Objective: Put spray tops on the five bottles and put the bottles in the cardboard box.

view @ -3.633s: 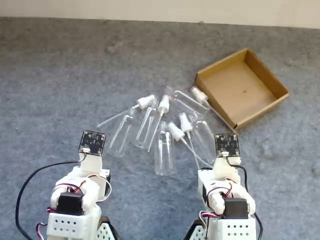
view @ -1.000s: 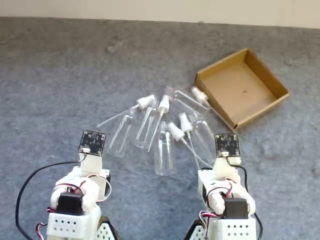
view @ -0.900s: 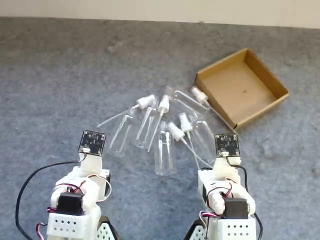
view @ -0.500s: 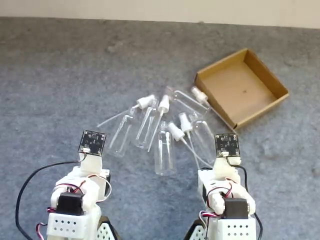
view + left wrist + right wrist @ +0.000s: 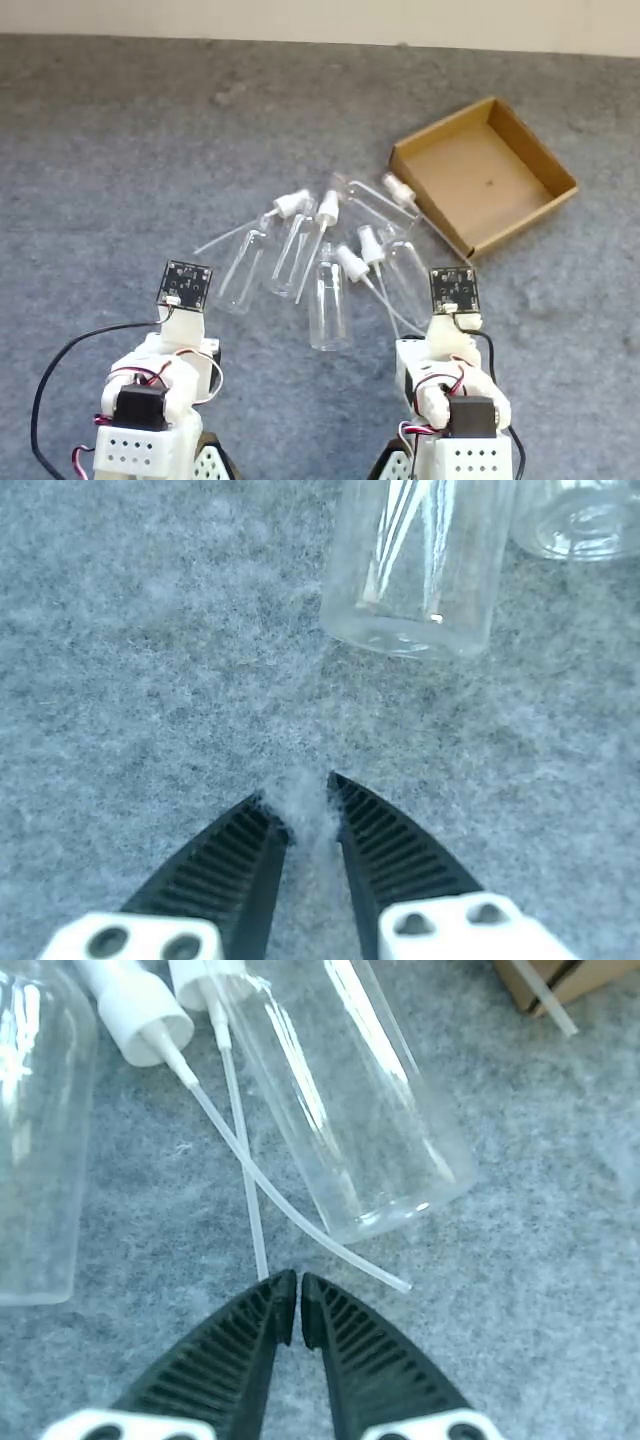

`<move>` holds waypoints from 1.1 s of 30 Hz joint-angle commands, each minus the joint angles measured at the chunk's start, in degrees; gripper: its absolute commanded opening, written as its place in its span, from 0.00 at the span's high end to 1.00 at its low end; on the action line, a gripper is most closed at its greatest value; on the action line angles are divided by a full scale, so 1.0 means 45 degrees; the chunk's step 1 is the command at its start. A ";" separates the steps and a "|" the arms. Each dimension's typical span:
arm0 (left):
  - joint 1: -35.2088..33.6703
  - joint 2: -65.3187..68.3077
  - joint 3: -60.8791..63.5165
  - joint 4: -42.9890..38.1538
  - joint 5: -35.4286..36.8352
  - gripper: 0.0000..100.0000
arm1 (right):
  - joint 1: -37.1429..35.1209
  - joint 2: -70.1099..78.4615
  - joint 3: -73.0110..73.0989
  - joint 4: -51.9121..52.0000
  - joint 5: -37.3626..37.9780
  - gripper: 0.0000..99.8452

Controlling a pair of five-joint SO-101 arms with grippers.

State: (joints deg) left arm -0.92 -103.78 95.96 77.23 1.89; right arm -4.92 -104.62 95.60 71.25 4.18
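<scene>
Several clear bottles [image 5: 329, 300] lie on their sides mid-table without tops, among loose white spray tops [image 5: 352, 262] with long tubes. The open cardboard box [image 5: 430, 195] sits at the back right with nothing in it. My left gripper [image 5: 298, 792] rests low on the carpet, open by a narrow gap and holding nothing, just short of a bottle's base [image 5: 415, 570]. My right gripper [image 5: 297, 1278] is shut on nothing, its tips near the ends of two spray-top tubes [image 5: 250, 1170] and the base of another bottle [image 5: 350, 1110].
Grey carpet covers the table, with bare room to the left and behind the bottles. The left arm's wrist board [image 5: 185, 285] and the right arm's wrist board [image 5: 453, 290] sit on either side of the bottles. A box corner [image 5: 560, 975] shows beyond the right gripper.
</scene>
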 commanded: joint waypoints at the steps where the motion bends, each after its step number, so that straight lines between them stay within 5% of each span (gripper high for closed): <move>1: 0.0205 -0.0166 0.0244 0.0078 -0.0137 1.00 | -0.0107 -0.0147 0.1983 0.0088 -0.0098 1.00; 33: 0.0205 -0.0166 0.0244 0.0078 -0.0078 1.00 | -0.0752 -0.0166 0.2022 -0.0908 -0.0020 1.00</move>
State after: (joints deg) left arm -0.92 -103.78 95.96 77.23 1.89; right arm -7.74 -104.62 95.60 70.90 4.18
